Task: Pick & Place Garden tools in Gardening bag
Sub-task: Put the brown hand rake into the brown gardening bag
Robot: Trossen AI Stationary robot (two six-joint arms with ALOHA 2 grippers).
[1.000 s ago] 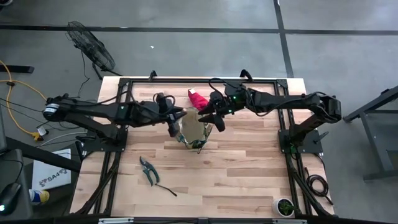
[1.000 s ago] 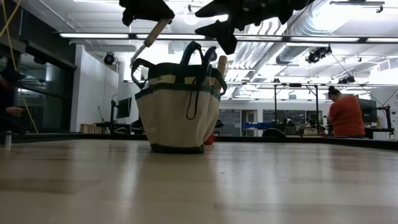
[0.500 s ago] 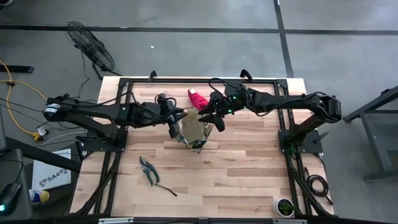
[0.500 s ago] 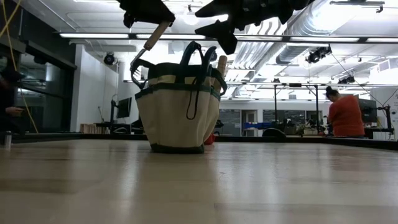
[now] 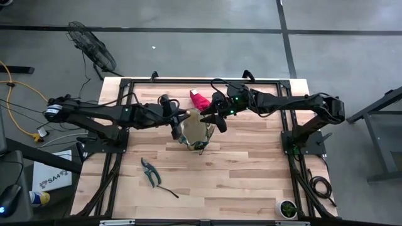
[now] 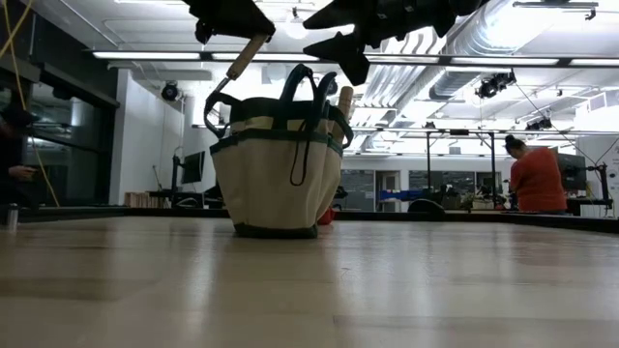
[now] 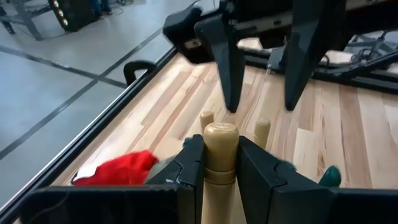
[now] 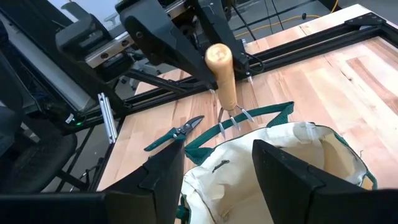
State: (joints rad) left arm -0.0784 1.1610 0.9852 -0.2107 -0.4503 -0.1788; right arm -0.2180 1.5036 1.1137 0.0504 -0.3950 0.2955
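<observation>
A wooden-handled hand rake is held by the left gripper (image 5: 174, 119) over the rim of the tan fabric gardening bag (image 5: 195, 132) on the pale wooden table (image 5: 251, 169).

The rake (image 8: 224, 84) is clamped by its handle, long axis steeply tilted, tines pointing down just above the bag's near rim; the mouth lies towards the right arm. The right gripper (image 5: 215, 120) hovers over the opposite rim, jaws parted and empty. Dark-handled pruning shears (image 5: 149, 171) lie well apart on the table, and a red glove-like item (image 5: 200, 100) lies just behind the bag.
</observation>
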